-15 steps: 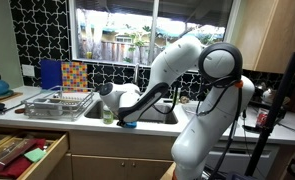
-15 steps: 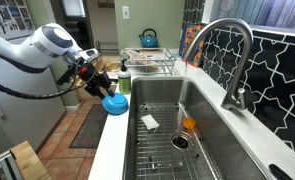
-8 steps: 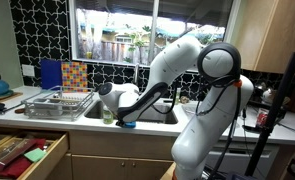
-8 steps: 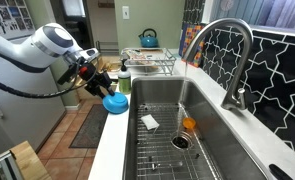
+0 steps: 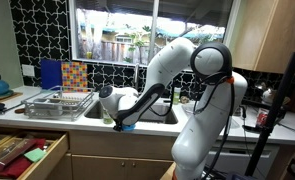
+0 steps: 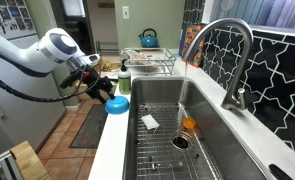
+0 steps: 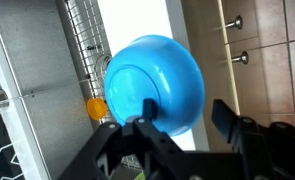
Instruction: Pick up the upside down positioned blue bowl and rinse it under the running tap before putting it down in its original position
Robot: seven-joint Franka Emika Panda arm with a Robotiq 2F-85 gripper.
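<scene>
At the far left of an exterior view, the arm reaches in over the desk (image 6: pixel 112 140), and its claw (image 6: pixel 95 88) now sits a little lower than a second ago. Just to its right, the blue bowl (image 6: pixel 117 104) lies dome-up on the white strip beside the sink (image 6: pixel 207 125), in nearly the same spot as before.

In the wrist view the claw (image 7: pixel 184 108) is spread. One finger overlaps the rim of the blue bowl (image 7: pixel 155 85), but nothing is pinched, and most of the bowl lies ahead of the fingertips. Further right, the tap (image 6: pixel 227 50) stands well apart from the bowl, with no stream of water visible.

Judging by this, the bowl rests free on the desk. Whether this small move is a release or a re-aim for a grasp cannot be told.
</scene>
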